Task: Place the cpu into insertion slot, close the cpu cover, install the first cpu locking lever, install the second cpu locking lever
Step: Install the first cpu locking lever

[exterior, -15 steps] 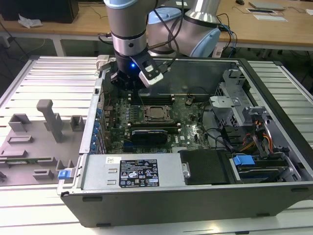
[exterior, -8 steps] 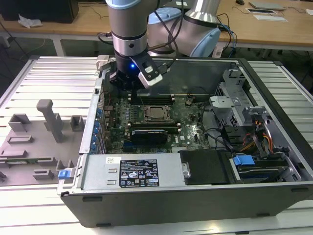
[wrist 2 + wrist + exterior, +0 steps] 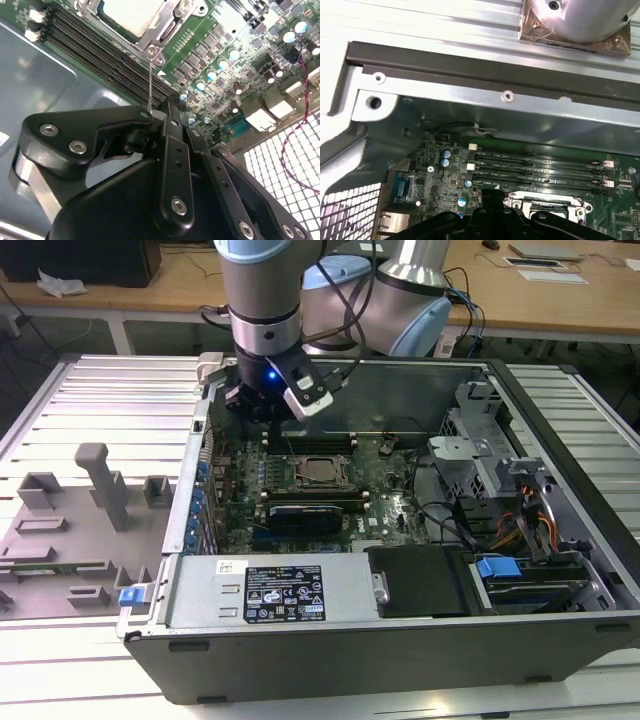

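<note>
The chip (image 3: 132, 15) sat in its socket (image 3: 303, 480) near the middle of the green board (image 3: 392, 492) inside the open computer case (image 3: 420, 380). The metal cover (image 3: 167, 30) lay flat around the chip. From the cover's corner a thin lever (image 3: 150, 80) ran straight to the gripper (image 3: 167, 107), which hung over the board's back edge beside the memory slots (image 3: 100, 45). Its fingers (image 3: 172, 125) were drawn narrowly together, the lever ending at their tips; whether they pinched it was unclear.
</note>
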{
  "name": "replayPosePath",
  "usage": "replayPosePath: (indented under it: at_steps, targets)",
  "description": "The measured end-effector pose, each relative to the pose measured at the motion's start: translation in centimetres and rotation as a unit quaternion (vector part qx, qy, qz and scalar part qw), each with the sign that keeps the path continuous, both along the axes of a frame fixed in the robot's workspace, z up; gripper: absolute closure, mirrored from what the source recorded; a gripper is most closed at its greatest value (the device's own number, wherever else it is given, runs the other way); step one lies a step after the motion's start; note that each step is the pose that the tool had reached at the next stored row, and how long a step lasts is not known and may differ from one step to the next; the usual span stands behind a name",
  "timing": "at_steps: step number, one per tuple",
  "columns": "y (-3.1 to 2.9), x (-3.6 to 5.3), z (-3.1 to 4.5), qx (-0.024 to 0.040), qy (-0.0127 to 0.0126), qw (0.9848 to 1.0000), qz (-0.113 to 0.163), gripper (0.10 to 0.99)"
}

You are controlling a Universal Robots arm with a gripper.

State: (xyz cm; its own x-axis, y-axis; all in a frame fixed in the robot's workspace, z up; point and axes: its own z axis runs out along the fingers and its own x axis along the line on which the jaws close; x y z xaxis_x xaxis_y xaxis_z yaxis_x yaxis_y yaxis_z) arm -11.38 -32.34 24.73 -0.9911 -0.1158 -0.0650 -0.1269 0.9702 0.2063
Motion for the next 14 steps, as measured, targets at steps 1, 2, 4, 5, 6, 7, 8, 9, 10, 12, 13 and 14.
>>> replayPosePath:
  at_steps: [1, 2, 4, 5, 6, 7, 8, 9, 10, 12, 13, 14]
  targets:
    - [-0.03, 0.19, 0.00, 0.0000, 0.0000, 1.0000, 0.000, 0.980]
    - [-0.12, 0.70, 0.00, 0.0000, 0.0000, 1.0000, 0.000, 0.980]
    - [-0.55, 2.37, -0.02, 0.0000, 0.0001, 1.0000, 0.000, 0.980]
    - [-0.65, 2.87, -0.02, 0.0000, 0.0001, 1.0000, 0.000, 0.980]
    - [-0.67, 2.98, -0.02, 0.0001, 0.0001, 1.0000, 0.000, 0.980]
    - [-0.67, 2.99, -0.02, 0.0000, 0.0000, 1.0000, 0.000, 0.980]
    - [-0.68, 2.99, 0.02, -0.0001, 0.0001, 1.0000, 0.000, 0.980]
    - [-0.67, 2.99, 0.12, -0.0001, 0.0001, 1.0000, 0.000, 0.980]
    - [-0.67, 2.99, 0.29, -0.0001, 0.0001, 1.0000, 0.000, 0.980]
    - [-0.67, 2.99, 0.66, -0.0003, 0.0001, 1.0000, 0.000, 0.980]
    - [-0.69, 2.99, 0.65, -0.0002, 0.0000, 1.0000, 0.000, 0.980]
    - [-0.80, 2.98, 0.66, -0.0003, 0.0001, 1.0000, 0.000, 0.980]
